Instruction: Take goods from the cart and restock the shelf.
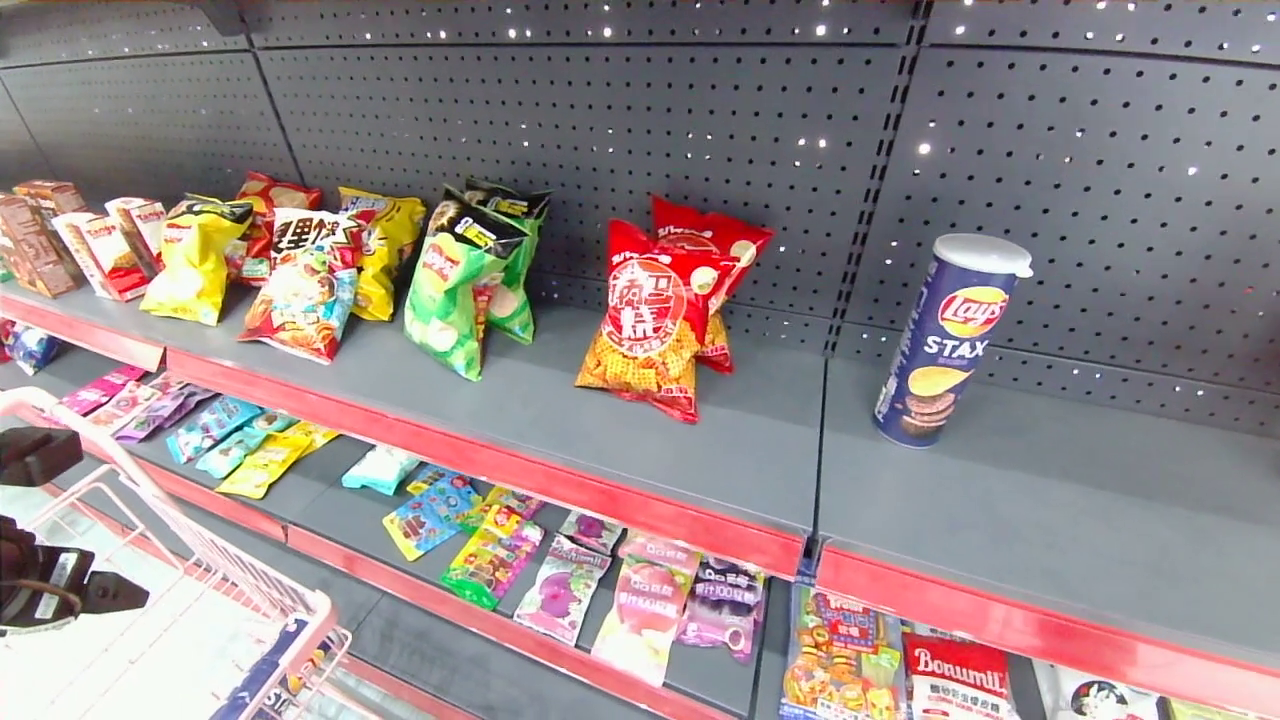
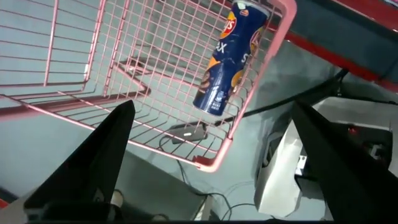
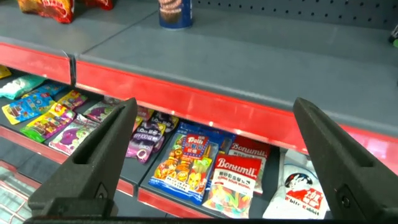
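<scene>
Head view: the shelf (image 1: 1050,500) has grey decks with red front edges; its upper deck holds a row of snack bags, from the left a yellow bag (image 1: 195,262), a red-and-white bag (image 1: 305,285), green bags (image 1: 470,285) one behind the other, and red bags (image 1: 665,310) likewise paired; in the next section to the right the upright can (image 1: 945,340), blue with a white lid, stands alone near the back panel, well apart from the bags; the deck below carries flat candy packets (image 1: 560,590) laid side by side; the pink wire cart (image 1: 320,603) sits at the lower left, in front of the shelf, with something blue low inside it, too cut off to name. Left wrist view: the left gripper (image 2: 211,106) hangs over the cart (image 2: 93,74), its two dark fingers spread wide with nothing between them; the cart can (image 2: 230,56), blue, leans tilted in a corner of the basket, seen through the wires, apart from the fingers. Right wrist view: the right gripper (image 3: 214,102) is also released, fingers wide and holding nothing, facing the shelf's (image 3: 249,56) red edge; the base of the upright can (image 3: 175,12) stands on the upper deck, a red bag (image 3: 46,7) well to its side; candy packets (image 3: 199,165) lie on the deck beneath.
</scene>
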